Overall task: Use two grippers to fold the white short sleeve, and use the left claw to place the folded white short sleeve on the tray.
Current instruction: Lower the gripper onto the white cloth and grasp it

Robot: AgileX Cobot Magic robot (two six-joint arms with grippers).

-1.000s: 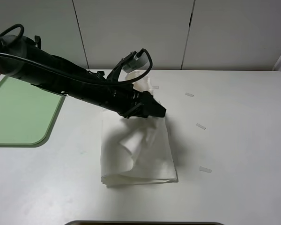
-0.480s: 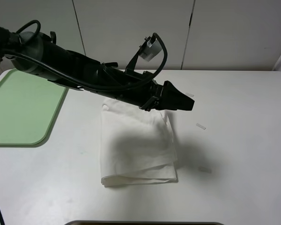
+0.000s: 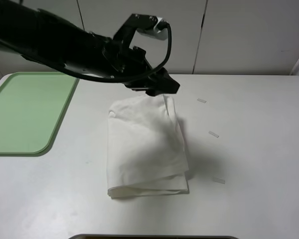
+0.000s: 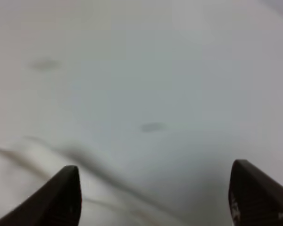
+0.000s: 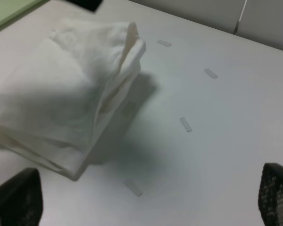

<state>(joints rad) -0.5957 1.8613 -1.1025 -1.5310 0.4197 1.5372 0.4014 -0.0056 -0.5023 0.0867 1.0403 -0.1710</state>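
The left gripper (image 3: pixel 172 85) has pulled back up and leftward off the cloth, jaws spread and empty. On the tabletop (image 3: pixel 249 149), the tray (image 3: pixel 20 114) sits far left. The folded white short sleeve (image 3: pixel 144 147) lies mid-table. The right gripper (image 5: pixel 146 207) is spread wide, empty.

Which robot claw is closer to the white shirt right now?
Left. The left claw hangs over the far edge of the folded white shirt, nearly above it. The right claw sits back off the shirt's near side, out of the high camera's sight, open.
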